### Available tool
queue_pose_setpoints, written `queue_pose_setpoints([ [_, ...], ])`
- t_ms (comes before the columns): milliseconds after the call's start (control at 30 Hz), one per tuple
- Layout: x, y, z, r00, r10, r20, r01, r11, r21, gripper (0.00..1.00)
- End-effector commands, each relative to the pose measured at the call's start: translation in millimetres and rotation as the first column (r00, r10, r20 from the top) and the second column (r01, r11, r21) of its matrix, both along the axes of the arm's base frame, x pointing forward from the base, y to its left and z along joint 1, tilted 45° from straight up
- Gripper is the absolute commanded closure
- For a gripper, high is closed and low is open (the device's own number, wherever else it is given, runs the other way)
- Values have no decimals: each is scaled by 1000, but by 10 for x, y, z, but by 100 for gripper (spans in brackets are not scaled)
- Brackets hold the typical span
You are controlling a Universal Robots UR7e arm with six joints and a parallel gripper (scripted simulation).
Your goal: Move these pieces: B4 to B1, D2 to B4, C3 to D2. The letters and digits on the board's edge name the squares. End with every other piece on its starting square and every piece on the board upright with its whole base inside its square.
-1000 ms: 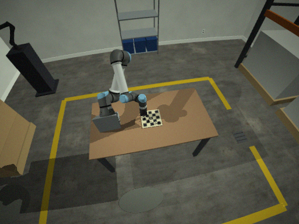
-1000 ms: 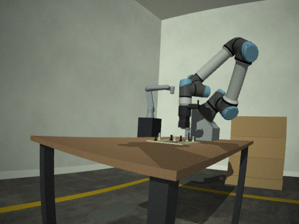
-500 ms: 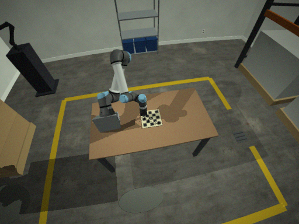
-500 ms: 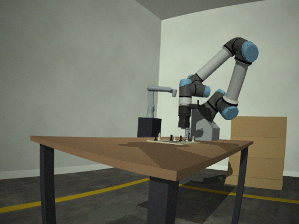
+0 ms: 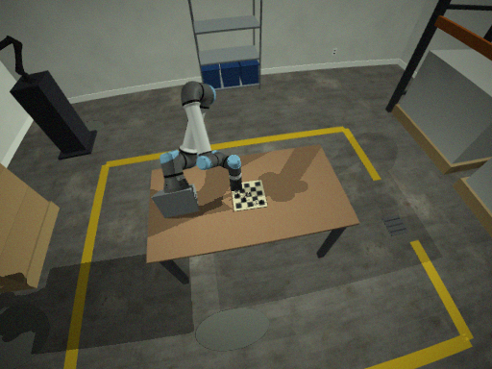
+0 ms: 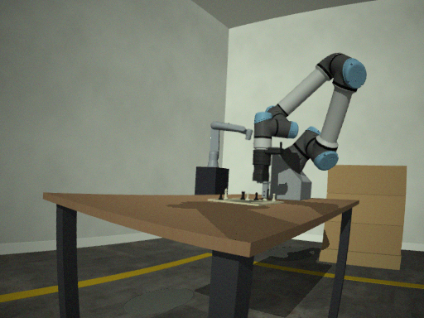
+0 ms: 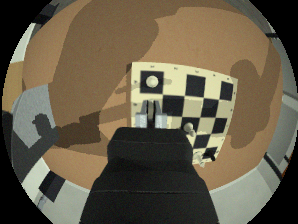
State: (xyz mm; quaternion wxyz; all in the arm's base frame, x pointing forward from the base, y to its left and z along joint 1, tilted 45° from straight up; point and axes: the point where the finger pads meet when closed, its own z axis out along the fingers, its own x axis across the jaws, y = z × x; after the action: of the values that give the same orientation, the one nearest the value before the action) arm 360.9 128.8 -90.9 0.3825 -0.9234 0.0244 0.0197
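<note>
The small chessboard (image 5: 251, 194) lies on the brown table, and it also shows in the wrist view (image 7: 182, 110). Several black and white pieces stand on it, seen from the side in the exterior view (image 6: 248, 196). My gripper (image 5: 236, 188) points straight down over the board's edge column nearest the robot base. In the wrist view the gripper (image 7: 150, 120) has its fingers close together on a small chess piece (image 7: 150, 107), low at the board; I cannot tell its colour. A white piece (image 7: 153, 83) stands on a dark square just beyond the fingers.
The grey robot base block (image 5: 176, 202) stands on the table left of the board. A black box with a grey camera arm (image 6: 212, 179) stands behind the table. Cardboard boxes (image 6: 364, 215) are stacked beyond the table's far side.
</note>
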Motion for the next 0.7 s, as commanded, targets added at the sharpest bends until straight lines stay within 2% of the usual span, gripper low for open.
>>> queue_pose_setpoints([
  [0,4,-4,1,1000,-1,1,1,1000,-1,71],
  [33,4,-4,1,1000,-1,1,1,1000,-1,71],
  [67,4,-4,1,1000,-1,1,1,1000,-1,56],
  [133,4,-4,1,1000,-1,1,1,1000,-1,56],
  [167,4,-4,1,1000,-1,1,1,1000,-1,42],
  [233,4,-4,1,1000,-1,1,1,1000,-1,42],
  [267,4,-4,1,1000,-1,1,1,1000,-1,27],
  [667,4,-5,2,1000,-1,1,1,1000,-1,27],
])
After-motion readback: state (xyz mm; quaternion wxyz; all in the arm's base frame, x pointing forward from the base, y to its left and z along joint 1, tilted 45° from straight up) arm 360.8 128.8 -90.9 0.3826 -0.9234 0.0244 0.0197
